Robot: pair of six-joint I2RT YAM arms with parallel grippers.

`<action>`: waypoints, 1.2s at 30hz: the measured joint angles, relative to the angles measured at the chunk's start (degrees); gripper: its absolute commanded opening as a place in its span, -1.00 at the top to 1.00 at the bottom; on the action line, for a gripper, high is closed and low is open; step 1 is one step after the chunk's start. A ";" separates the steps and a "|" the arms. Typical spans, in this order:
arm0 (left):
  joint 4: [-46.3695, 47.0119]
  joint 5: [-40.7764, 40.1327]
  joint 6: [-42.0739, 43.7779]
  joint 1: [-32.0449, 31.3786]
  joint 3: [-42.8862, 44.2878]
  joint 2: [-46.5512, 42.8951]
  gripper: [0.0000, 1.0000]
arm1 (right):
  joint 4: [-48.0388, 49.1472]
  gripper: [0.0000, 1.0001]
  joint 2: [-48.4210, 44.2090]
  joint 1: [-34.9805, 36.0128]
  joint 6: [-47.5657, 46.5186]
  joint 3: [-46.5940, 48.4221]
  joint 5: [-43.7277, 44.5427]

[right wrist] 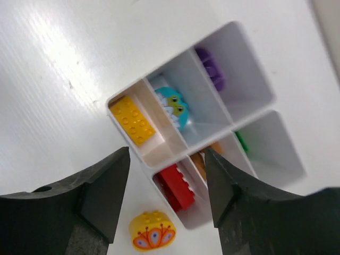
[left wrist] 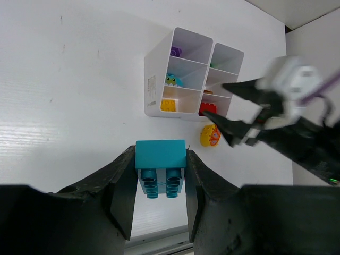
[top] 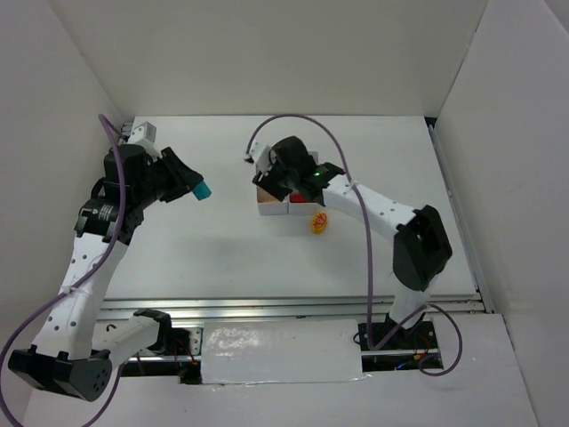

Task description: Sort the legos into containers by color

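Note:
My left gripper (left wrist: pixel 159 162) is shut on a teal brick (left wrist: pixel 160 154), held in the air left of the containers (left wrist: pixel 154 79), studs toward the camera. From above, that brick (top: pixel 203 190) shows at the fingertips. My right gripper (right wrist: pixel 167 159) hangs open over the near end of the containers (right wrist: pixel 249 69), holding nothing. Inside lie a yellow brick (right wrist: pixel 133 120), a teal printed brick (right wrist: pixel 172 106), a purple one (right wrist: pixel 211 68), a green one (right wrist: pixel 242 141), an orange one (right wrist: pixel 201 162) and a red one (right wrist: pixel 177 187). A rounded yellow printed brick (right wrist: pixel 153 231) lies on the table beside the containers.
White walls (top: pixel 516 107) close in the table at the back and both sides. A metal rail (top: pixel 293 307) runs along the near edge by the arm bases. Purple cables (top: pixel 293 120) loop over both arms.

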 measured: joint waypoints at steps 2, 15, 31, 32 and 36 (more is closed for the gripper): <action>2.43 1.14 -0.92 0.09 -1.38 0.50 1.00 | 2.97 -0.55 -6.40 -1.57 4.28 -2.82 -0.76; 35.95 7.80 -9.66 -4.92 -10.82 22.82 1.00 | 9.29 -0.99 -48.26 -14.12 41.53 -21.18 2.99; 63.84 -2.43 -5.44 -12.17 -11.65 38.71 1.00 | -2.69 -0.99 -64.13 -14.34 50.69 -31.82 -0.57; 64.11 -2.80 -5.14 -12.57 -11.37 39.10 1.00 | -3.30 -0.99 -64.35 -14.34 50.60 -31.63 -0.63; 65.46 -5.07 -3.50 -14.05 -10.75 39.54 0.84 | -4.76 -0.99 -64.37 -14.45 49.70 -30.62 -1.70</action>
